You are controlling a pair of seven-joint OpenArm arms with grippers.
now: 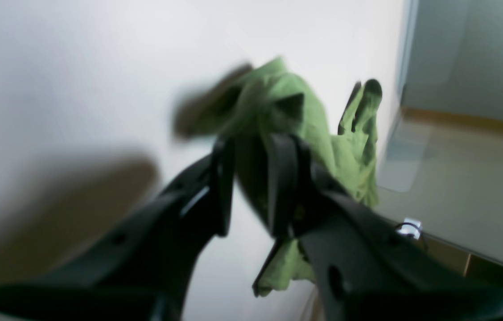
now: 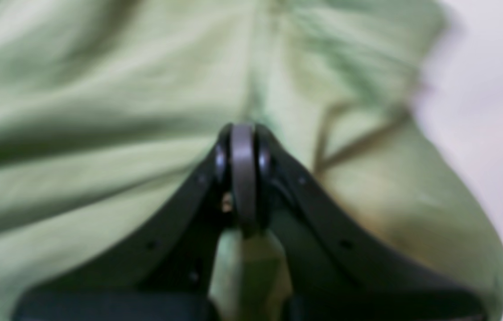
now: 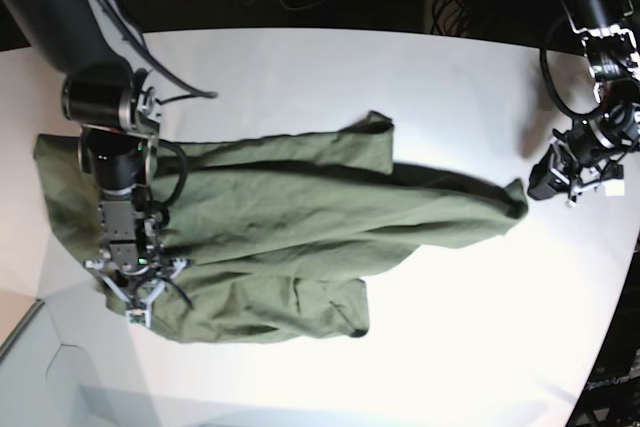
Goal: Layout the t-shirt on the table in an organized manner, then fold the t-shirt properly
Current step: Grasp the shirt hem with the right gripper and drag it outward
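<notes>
Fabric of the t-shirt sprawls crumpled across the middle and left of the white surface in the base view, one end stretching toward the right edge. At lower left there, the right pincer sits on the cloth, its tips pressed together in the right wrist view with green fabric bunched around them. At the right edge, the left pincer hangs partly open and empty above the surface.
</notes>
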